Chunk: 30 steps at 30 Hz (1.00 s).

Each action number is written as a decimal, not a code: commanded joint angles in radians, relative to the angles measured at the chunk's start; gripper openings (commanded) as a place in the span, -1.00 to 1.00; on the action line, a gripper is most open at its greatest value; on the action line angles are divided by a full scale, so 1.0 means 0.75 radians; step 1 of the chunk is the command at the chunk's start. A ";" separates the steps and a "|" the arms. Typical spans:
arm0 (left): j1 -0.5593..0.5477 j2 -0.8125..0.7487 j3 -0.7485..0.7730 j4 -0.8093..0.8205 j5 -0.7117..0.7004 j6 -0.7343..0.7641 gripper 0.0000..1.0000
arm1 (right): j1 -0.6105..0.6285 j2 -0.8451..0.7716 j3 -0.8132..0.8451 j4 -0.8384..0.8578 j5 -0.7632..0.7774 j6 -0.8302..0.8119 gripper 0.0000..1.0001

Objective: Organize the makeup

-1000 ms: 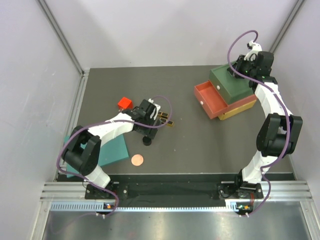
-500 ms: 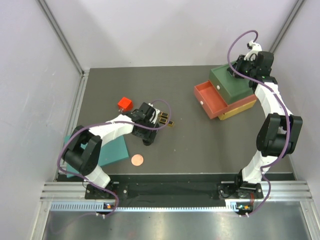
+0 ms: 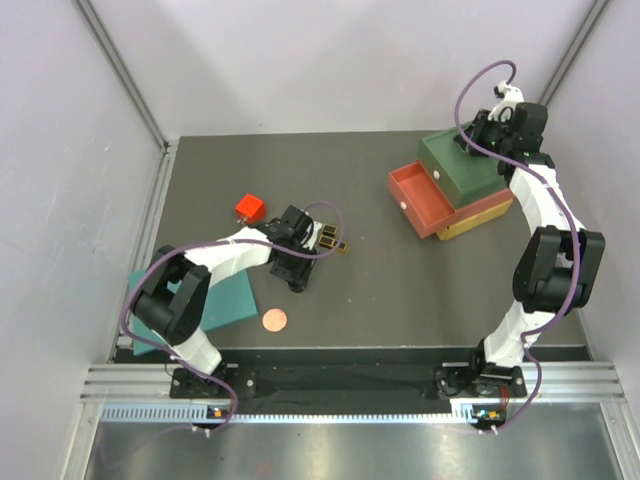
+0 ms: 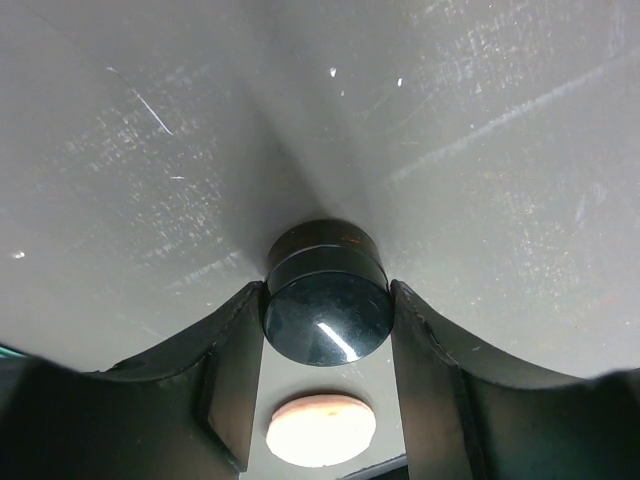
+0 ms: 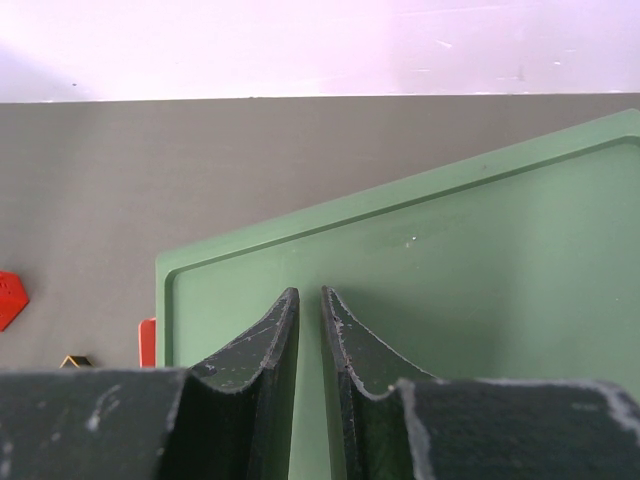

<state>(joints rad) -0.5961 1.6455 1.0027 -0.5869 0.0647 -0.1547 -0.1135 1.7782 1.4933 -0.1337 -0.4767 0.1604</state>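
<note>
The left pincer [image 4: 327, 300] is closed around the black round compact [image 4: 327, 322], with one finger touching each side. The compact sits on the grey bench [image 3: 400, 290]. The copper disc [image 3: 274, 320] lies near it, toward the arms' bases, and the black-gold palette [image 3: 332, 241] lies just past the wrist. The right pincer [image 5: 307, 300] is over the green top of the drawer box [image 5: 480, 260], its fingers a narrow slit apart and empty.
</note>
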 commanded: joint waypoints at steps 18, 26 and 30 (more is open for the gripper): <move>-0.011 0.225 0.786 -0.058 0.253 0.057 -1.00 | 0.018 0.184 -0.140 -0.503 0.028 -0.016 -0.67; -0.078 0.411 1.076 0.071 0.339 0.053 -1.00 | 0.020 0.186 -0.132 -0.503 0.024 -0.015 -0.67; -0.115 0.499 1.201 0.177 0.376 0.006 -1.00 | 0.020 0.182 -0.132 -0.503 0.022 -0.013 -0.67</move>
<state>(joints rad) -0.6533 1.9842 1.7870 -0.5957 0.2871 -0.1242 -0.1135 1.7824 1.4940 -0.1265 -0.4847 0.1608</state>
